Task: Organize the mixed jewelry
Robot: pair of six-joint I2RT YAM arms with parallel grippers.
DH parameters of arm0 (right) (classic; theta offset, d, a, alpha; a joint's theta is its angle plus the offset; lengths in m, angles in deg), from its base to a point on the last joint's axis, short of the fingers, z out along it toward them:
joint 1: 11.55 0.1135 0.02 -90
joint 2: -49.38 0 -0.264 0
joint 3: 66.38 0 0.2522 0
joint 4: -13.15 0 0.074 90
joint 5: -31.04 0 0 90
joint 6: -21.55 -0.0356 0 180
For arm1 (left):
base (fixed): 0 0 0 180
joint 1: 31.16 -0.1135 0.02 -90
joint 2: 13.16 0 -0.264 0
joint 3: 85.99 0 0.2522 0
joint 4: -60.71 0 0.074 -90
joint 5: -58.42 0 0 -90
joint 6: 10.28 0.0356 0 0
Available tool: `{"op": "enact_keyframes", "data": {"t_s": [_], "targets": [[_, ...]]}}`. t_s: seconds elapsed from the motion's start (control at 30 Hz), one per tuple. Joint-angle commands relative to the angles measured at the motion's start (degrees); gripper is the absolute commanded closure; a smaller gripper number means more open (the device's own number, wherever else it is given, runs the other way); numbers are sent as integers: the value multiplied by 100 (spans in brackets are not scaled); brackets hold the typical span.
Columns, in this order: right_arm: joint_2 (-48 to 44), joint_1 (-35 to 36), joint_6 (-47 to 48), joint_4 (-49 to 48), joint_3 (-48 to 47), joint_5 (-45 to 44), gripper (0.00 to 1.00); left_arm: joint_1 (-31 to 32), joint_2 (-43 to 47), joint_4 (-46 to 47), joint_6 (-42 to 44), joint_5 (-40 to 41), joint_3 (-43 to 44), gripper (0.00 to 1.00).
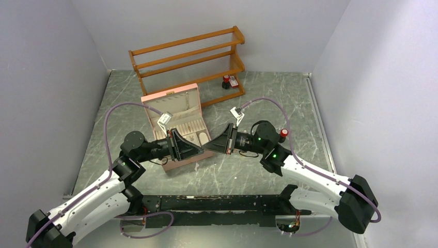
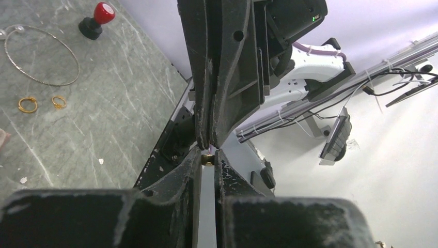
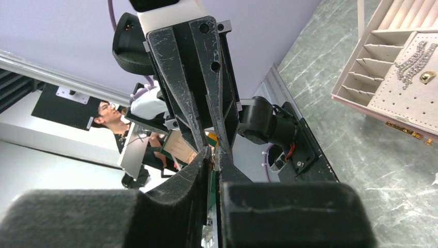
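Gold in colour, a small jewelry piece (image 2: 207, 159) sits clamped between the fingertips of the left hand (image 2: 207, 166), which I read as clenched on it with only a narrow slit between the fingers. The right hand (image 3: 213, 161) meets it tip to tip in mid-air, above the worktop (image 1: 248, 173) and just in front of the pink box (image 1: 155, 103). Its fingers are pressed almost together against the same piece, and I cannot tell whether it is gripping it too. The box stands open. In the right wrist view, its cream tray holds sparkling silver-toned pieces (image 3: 416, 56) and one gold earring (image 3: 426, 77). Loose jewelry lies on the grey marbled worktop in the left wrist view: a thin hoop (image 2: 72, 57) and, near it, two gold rings (image 2: 27, 105) side by side. A red-capped bottle (image 2: 95, 20) stands beyond the hoop. A wooden rack (image 1: 186, 58) stands behind the box.
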Motion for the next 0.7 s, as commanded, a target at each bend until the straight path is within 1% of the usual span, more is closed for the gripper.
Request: {"op": "enact_keyframes", "data": {"t_s": [0.0, 0.13, 0.2, 0.33, 0.4, 0.5, 0.57, 0.67], "targets": [[-211, 2, 181, 320, -113, -238, 82, 32, 118, -331, 386, 164, 335, 93], [-370, 0, 243, 558, -120, -506, 62, 28, 120, -808, 651, 250, 491, 94], [-504, -7, 269, 721, -114, -704, 57, 30, 120, -1068, 798, 298, 593, 93], [-784, -7, 418, 1186, -120, -1230, 53, 34, 112, -1905, 1205, 548, 911, 93], [-925, -7, 498, 1480, -95, -1548, 53, 28, 42, -2768, 1591, 673, 1203, 92], [-1083, -8, 678, 1895, -13, -2058, 52, 31, -219, -4111, 2272, 1050, 1903, 92], [-1131, -10, 798, 2126, 47, -2265, 52, 34, -511, -5030, 2745, 1337, 2399, 92], [-1110, -8, 994, 2377, 177, -2545, 53, 34, -1062, -6123, 3401, 1811, 3062, 92]]}}
